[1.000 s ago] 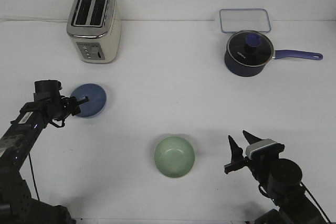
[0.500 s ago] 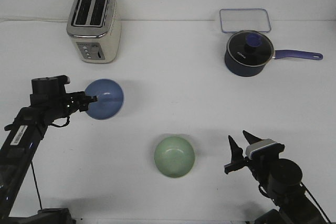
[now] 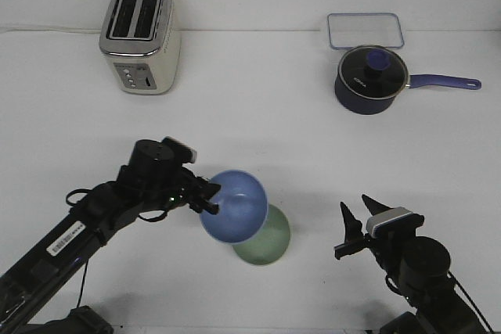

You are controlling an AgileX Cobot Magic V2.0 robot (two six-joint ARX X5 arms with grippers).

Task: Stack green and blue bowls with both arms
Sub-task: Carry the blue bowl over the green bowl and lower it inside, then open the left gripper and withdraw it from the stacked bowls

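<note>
Two bowls | blue bowl [image 3: 233,206] hides green bowl [image 3: 270,244] partly

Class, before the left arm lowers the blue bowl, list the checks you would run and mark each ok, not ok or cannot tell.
1. Left pincer grips the blue bowl by its rim: ok.
2. Blue bowl overlaps the green bowl in the front view: ok.
3. Bowls centred on each other: not ok, blue sits to the left.
4. Blue bowl level: cannot tell.
5. Right pincer open and apart from both bowls: ok.
</note>
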